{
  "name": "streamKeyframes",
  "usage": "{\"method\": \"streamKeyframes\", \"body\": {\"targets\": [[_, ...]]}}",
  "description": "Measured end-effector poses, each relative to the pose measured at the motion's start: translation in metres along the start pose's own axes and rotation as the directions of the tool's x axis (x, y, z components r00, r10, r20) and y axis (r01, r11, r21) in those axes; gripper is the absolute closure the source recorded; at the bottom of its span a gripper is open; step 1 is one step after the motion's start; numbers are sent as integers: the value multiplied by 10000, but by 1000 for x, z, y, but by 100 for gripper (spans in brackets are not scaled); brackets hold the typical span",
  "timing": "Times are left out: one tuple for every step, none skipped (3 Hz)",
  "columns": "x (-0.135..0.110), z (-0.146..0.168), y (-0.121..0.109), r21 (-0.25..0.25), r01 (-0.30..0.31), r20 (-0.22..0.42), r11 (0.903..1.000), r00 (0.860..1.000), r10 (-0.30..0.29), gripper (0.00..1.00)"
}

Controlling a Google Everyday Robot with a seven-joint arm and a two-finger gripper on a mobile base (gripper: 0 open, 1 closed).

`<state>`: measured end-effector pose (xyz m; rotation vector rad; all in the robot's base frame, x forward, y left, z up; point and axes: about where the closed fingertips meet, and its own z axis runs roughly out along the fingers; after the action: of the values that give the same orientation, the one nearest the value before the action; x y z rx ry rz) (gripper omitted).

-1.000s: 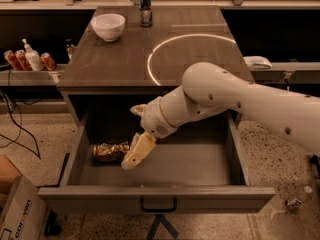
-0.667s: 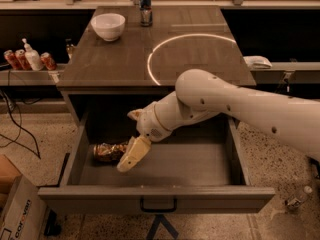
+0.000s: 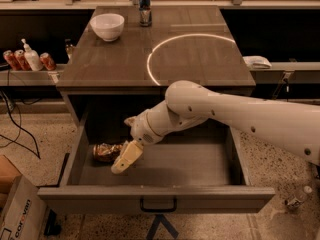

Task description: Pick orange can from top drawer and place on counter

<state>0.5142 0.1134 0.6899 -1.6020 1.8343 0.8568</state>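
Note:
The orange can [image 3: 104, 151] lies on its side at the left of the open top drawer [image 3: 155, 196]. My gripper [image 3: 123, 145] is down inside the drawer at the can's right end. It is open, with one cream finger [image 3: 128, 156] in front of the can and the other above and behind it. The fingers are not closed on the can. The counter [image 3: 115, 59] with its white circular arc is above the drawer.
A white bowl [image 3: 107, 26] and a tall blue-and-silver can [image 3: 144, 6] stand at the back of the counter. Red cans [image 3: 15, 60] and a pump bottle [image 3: 32, 57] sit on a left shelf. A cardboard box [image 3: 17, 214] is on the floor at lower left.
My gripper has moved slightly left and down, closer onto the can's right end. The can has not moved.

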Motion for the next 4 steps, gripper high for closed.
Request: {"method": "streamKeyframes", "body": {"targets": [[9, 19, -10, -101, -305, 4, 9995, 9995, 305, 0], [17, 39, -18, -369, -436, -97, 9984, 9990, 432, 0], [27, 53, -24, -599, -560, -342, 9966, 9980, 540, 0], [36, 59, -25, -750, -706, -549, 9947, 9963, 666, 18]]}}
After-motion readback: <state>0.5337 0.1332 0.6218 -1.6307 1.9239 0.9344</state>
